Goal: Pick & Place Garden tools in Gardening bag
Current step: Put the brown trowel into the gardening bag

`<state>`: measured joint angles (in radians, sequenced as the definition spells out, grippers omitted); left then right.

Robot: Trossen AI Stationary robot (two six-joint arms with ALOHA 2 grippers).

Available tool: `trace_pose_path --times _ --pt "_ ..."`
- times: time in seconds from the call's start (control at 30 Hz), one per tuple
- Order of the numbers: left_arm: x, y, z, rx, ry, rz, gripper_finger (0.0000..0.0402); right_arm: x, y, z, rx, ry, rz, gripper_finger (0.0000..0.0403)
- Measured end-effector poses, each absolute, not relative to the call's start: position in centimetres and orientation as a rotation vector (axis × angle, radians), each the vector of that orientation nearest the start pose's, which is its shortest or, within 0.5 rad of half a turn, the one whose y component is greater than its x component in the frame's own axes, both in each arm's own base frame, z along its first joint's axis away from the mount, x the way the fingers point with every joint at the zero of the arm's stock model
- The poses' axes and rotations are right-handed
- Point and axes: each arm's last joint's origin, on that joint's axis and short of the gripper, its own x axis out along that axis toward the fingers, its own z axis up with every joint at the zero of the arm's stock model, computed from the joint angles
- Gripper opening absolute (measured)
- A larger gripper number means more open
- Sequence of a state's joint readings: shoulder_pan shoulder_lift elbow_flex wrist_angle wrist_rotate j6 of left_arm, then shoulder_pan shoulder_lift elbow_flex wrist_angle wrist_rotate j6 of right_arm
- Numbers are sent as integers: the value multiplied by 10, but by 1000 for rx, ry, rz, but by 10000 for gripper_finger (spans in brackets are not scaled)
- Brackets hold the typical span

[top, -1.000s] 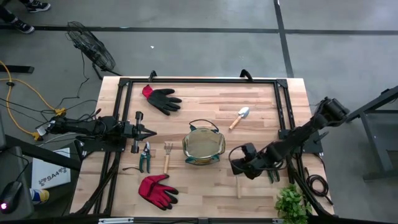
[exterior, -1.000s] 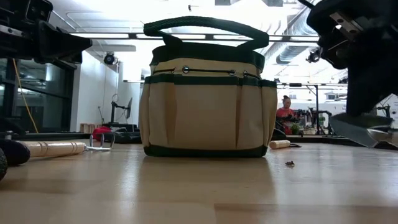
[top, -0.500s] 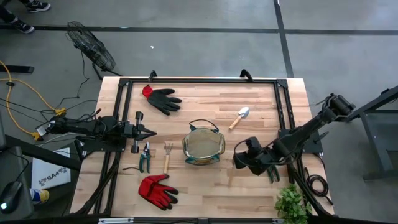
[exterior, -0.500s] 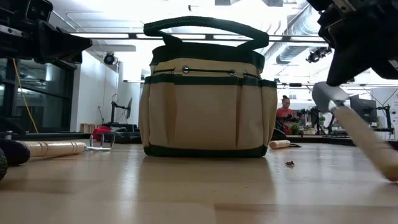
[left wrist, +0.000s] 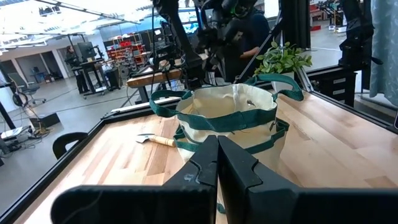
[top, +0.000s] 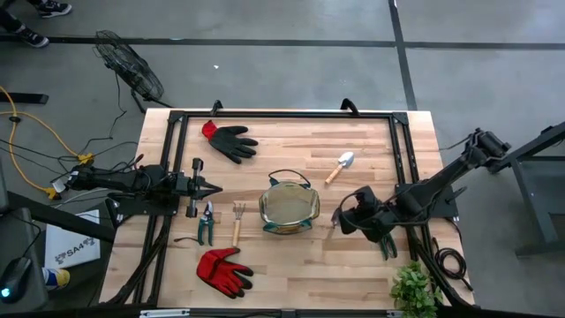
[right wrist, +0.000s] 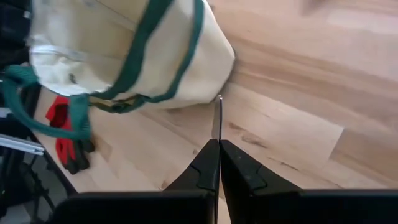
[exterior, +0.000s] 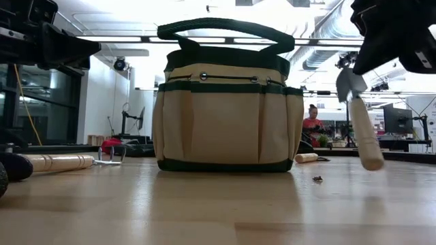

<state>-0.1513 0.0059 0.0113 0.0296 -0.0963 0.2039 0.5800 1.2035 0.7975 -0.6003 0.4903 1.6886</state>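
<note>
The olive-tan gardening bag (top: 288,208) stands upright at the table's middle. Just to its right, my right gripper (top: 346,219) is shut on a wooden-handled trowel (exterior: 366,136), which hangs in the air. My left gripper (top: 216,187) waits shut and level over the table's left side, touching nothing. Lying flat on the table are a second trowel (top: 340,165), a black-and-red glove (top: 231,140), a red glove (top: 223,269), a pruner (top: 205,223) and a fork (top: 237,223). Another pruner (top: 388,246) lies partly under my right arm. My right gripper pinches the trowel's silver blade (exterior: 351,85) between its two fingers. The blade's thin edge (right wrist: 216,117) sticks out past the fingertips. The fingers slant down from the table's right side. The wooden handle (exterior: 368,144) hangs below them, almost upright, clear of the table.
A leafy plant (top: 415,287) stands at the near right corner. The black frame rail (top: 282,115) runs round the table's edges. Bare wood lies between the bag and the near edge (top: 300,274).
My right gripper has risen and moved a little toward the table's far edge, staying shut on the trowel. The trowel first slanted with its handle end on the table. It has now swung up clear and hangs nearly upright.
</note>
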Motion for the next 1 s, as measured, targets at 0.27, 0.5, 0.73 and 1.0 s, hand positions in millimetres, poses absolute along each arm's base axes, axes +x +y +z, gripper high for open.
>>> trace_pose_path --times 0.27,0.5,0.73,1.0 --pt "97 -12 170 200 -40 -50 0 183 102 247 975 610 -554 4" --pt "96 -12 170 199 -40 -48 0 173 93 262 885 560 -491 4" --pt "97 -12 170 199 -40 -48 0 170 82 275 768 503 -423 4" --pt "97 -12 170 199 -40 -48 0 177 77 290 596 394 -333 4"
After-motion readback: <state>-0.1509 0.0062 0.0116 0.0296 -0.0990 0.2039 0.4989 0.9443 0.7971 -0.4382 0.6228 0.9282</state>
